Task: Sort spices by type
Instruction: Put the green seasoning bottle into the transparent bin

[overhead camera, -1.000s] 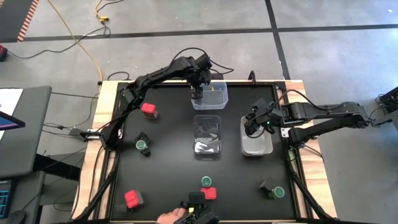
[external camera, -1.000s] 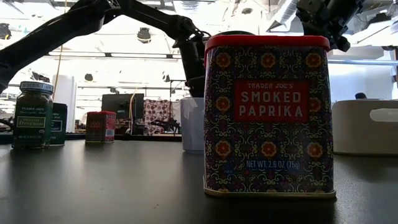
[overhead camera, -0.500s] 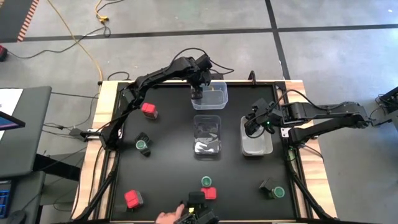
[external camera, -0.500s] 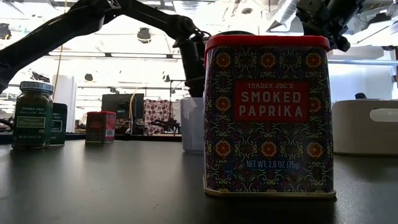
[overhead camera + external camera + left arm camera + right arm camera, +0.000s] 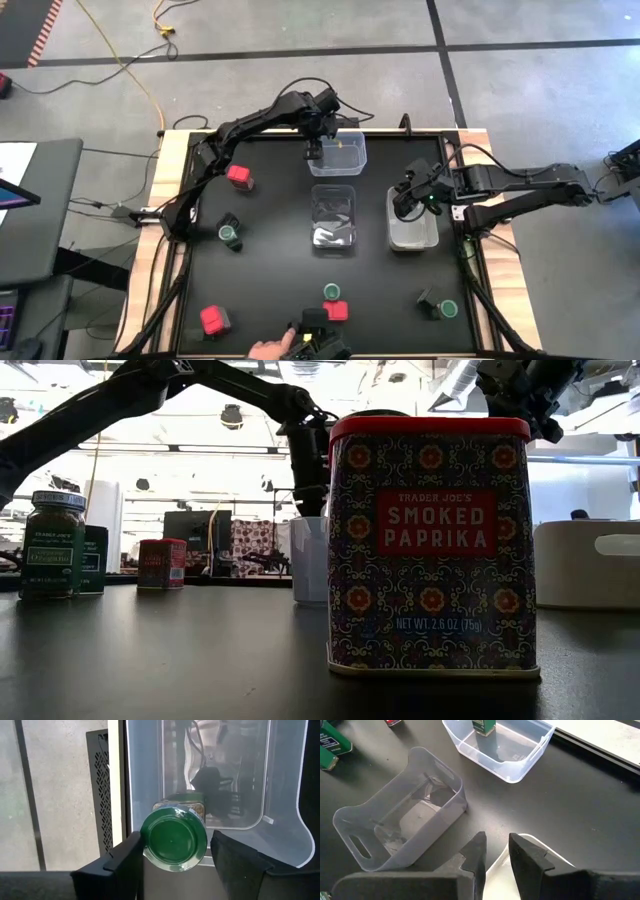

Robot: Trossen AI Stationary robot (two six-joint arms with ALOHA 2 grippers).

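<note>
The left hand hangs over the far tub, the clear plastic one at the back edge of the black desk, at that tub's left end. In its wrist view the two fingers stand a little apart on either side of a green-lidded jar, with a sliver of gap showing between each finger and the lid, so the hand looks loosened around the jar and not clamped on it; the jar stands upright inside the tub. The right hand waits above the far end of the right-hand tub, its fingers nearly together with a narrow gap and nothing between them. A third clear tub sits in the middle of the desk in front of the far tub and left of the right-hand one. The other spices are scattered: a red-topped tin far left, a green-lidded jar with a dark block beside it left of centre, another red tin at the near left corner, a green lid and a red tin touching at the near edge, and a green-lidded jar next to a dark block at the near right. From desk height a Smoked Paprika tin fills the foreground, with an oregano jar off to the side. A person's hand shows at the near edge of the desk.
</note>
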